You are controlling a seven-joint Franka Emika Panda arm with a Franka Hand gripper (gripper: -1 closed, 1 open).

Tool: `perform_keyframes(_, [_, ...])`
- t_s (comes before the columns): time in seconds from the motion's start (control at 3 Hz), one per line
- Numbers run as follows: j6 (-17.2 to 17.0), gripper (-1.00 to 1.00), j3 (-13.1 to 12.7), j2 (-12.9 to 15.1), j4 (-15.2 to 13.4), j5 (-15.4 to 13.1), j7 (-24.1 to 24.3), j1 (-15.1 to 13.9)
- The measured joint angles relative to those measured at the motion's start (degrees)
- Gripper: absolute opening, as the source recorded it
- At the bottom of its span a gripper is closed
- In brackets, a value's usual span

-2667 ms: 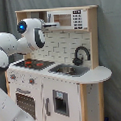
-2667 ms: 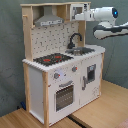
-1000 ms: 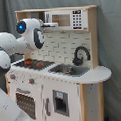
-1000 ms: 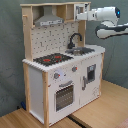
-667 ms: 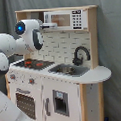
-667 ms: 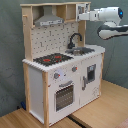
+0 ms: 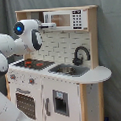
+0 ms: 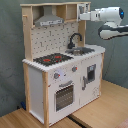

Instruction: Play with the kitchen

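Since a moment ago your arm [image 7: 23, 38] has drawn slightly back from the top shelf, and the kitchen [image 8: 62, 65] has stayed put. Your gripper [image 8: 83, 16] now sits at the upper shelf, level with the microwave [image 7: 65, 19], its tip at that unit's handle side in the first exterior view. You cannot tell how far the jaws are parted, nor whether they hold anything: they show only as a blur beyond the arm's round white wrist in the first exterior view, and in the second exterior view the shelf's end post covers them.

Your kitchen stands on a pale wooden floor [image 8: 105, 107] before a grey curtain [image 8: 10, 50]. Its cabinet is smooth white board with light-wood edges and posts. On the worktop you have a flat black stovetop [image 8: 52, 59] with red rings, and beside it a sink [image 7: 69, 69] under a curved black faucet [image 7: 80, 55]. Behind them runs a white brick-pattern back wall [image 7: 58, 46]. A sloped grey hood [image 8: 49, 19] hangs above the stove, and a windowed oven door [image 8: 64, 96] sits below the knobs.
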State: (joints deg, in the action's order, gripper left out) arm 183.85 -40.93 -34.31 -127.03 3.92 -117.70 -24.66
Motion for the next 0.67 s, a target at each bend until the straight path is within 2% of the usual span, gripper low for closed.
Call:
perform_keyframes(0.33, [-0.13,1.00,-0.15,-2.26,0.18,0.02,1.00,3.46])
perform_keyframes(0.67, [3.23,1.00,-0.91,-3.22,0.49,0.06,5.08,5.53])
